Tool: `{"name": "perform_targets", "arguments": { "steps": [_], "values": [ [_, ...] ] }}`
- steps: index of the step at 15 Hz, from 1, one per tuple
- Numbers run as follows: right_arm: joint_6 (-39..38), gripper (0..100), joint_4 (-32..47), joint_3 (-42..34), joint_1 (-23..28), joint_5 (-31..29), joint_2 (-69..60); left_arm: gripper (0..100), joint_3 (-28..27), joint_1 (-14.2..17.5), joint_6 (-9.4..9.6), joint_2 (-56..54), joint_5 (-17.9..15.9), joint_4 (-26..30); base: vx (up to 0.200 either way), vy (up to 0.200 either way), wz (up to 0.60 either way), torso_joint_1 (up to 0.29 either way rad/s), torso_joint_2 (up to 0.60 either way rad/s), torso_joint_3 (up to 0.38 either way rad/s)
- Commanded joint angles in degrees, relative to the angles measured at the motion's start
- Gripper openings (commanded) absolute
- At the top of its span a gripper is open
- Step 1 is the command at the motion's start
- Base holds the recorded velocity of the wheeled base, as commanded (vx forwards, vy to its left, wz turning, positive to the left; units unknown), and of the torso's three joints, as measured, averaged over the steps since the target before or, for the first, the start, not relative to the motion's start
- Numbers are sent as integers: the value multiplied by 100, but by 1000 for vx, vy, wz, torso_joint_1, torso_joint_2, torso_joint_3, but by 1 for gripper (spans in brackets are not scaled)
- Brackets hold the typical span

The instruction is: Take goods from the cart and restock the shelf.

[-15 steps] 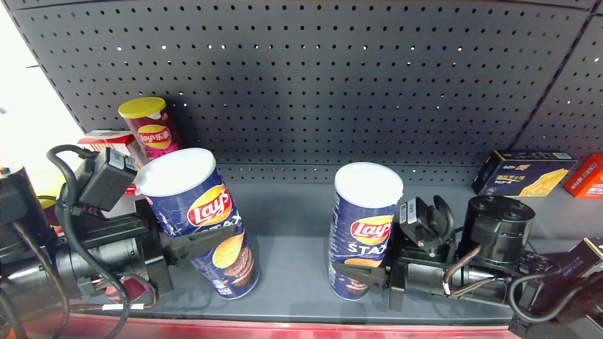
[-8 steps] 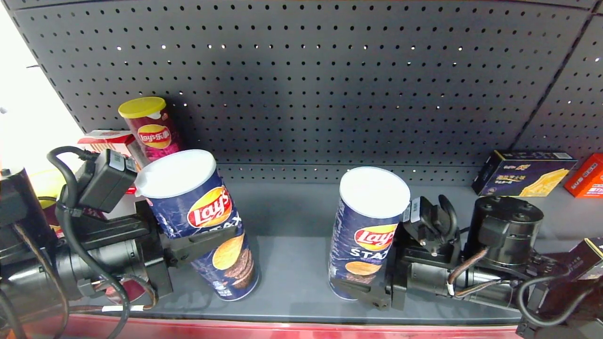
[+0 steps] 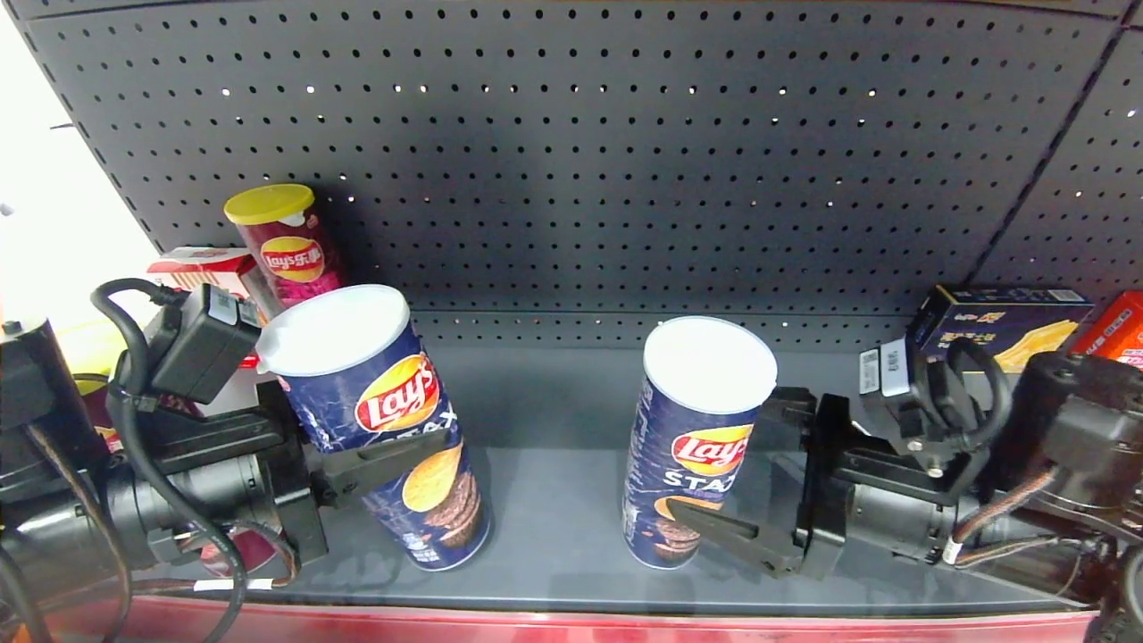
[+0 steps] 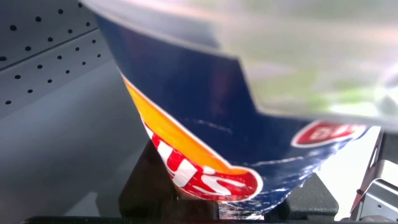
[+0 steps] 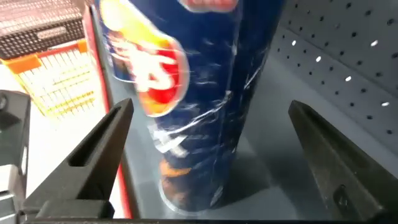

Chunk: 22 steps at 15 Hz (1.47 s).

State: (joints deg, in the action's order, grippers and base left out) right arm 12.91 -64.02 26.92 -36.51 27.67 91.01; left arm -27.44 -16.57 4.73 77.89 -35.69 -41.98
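Observation:
Two tall blue chip cans with white lids are on the grey shelf [image 3: 554,402]. The left can [image 3: 379,420] leans to the left, its base on the shelf, and my left gripper [image 3: 357,446] is shut on its middle. In the left wrist view this can [image 4: 236,124] sits between the dark fingers [image 4: 149,186]. The right can [image 3: 692,446] stands upright on its own. My right gripper [image 3: 741,473] is open just right of it, with its fingertips still on either side of the can's lower part and not touching. The right wrist view shows that can [image 5: 199,93] between the spread fingers [image 5: 93,162].
A maroon can with a yellow lid [image 3: 281,237] and a red-white box [image 3: 210,263] stand at the back left. A dark blue box [image 3: 991,326] and an orange box [image 3: 1112,335] lie at the back right. Pegboard wall [image 3: 571,161] behind; red shelf lip [image 3: 571,623] in front. The cart's wire basket [image 5: 43,37] shows beyond.
My right gripper has opened, let go of the right can and drawn back to the right. That can shifted slightly and now stands free. The left arm and its can have not moved.

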Motion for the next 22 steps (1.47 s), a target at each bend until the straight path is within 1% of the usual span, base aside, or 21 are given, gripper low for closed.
{"name": "perform_targets", "arguments": {
  "steps": [1, 4, 5, 7, 9, 11, 12, 13, 15, 17, 18, 19, 21, 22],
  "values": [
    [-8, 100, 13, -301, 39, 1, -559, 0, 11, -4, 2, -1, 1, -3, 0, 0, 0, 0, 0, 0],
    [-8, 100, 22, -741, 21, 1, -1060, 0, 11, -4, 2, -1, 1, -3, 0, 0, 0, 0, 0, 0],
    [-17, 100, 127, -978, 30, 1, -1402, 0, 19, -4, 2, -19, 1, -3, 0, 0, 0, 0, 0, 0],
    [-17, 100, 540, -1171, 48, -16, -2035, 0, 11, -4, 2, -37, 1, -3, 0, 0, 0, 0, 0, 0],
    [-17, 100, 1252, -1268, 56, -298, -2765, 0, 11, -4, 2, -45, 1, -3, 0, 0, 0, 0, 0, 0],
    [-34, 100, 1982, -1373, 65, -781, -3424, 0, 11, -4, 2, -45, 1, -3, 0, 0, 0, 0, 0, 0],
    [-34, 100, 2166, -1461, 65, -948, -3635, 0, 2, -13, 10, -45, 1, -3, 0, 0, 0, 0, 0, 0],
    [-34, 100, 2430, -1699, 56, -1124, -4065, 0, -7, -22, 10, -45, -8, -3, 0, 0, 0, 0, 0, 0],
    [-34, 100, 2720, -2173, 65, -1396, -4584, 0, 2, -22, 10, -37, -8, -3, 0, 0, 0, 0, 0, 0],
    [-69, 100, 2825, -2692, 74, -1475, -5076, 0, -7, -22, 10, -37, -17, -12, 0, 0, 0, 0, 0, 0],
    [-140, 100, 3080, -2692, 162, -1546, -5384, 0, 28, -22, 10, -45, -17, -82, 0, 0, 0, 0, 0, 0],
    [-157, 100, 3344, -2683, 302, -1739, -5577, 0, 72, -22, 2, -45, -17, -152, 0, 0, 0, 0, 0, 0],
    [-157, 100, 4047, -2692, 768, -2214, -6157, 0, 160, -22, 2, -116, -8, -187, 0, 0, 0, 0, 0, 0],
    [-166, 100, 4416, -2692, 962, -2328, -6526, 0, 186, -22, -7, -177, -17, -187, 0, 0, 0, 0, 0, 0]
  ]
}}
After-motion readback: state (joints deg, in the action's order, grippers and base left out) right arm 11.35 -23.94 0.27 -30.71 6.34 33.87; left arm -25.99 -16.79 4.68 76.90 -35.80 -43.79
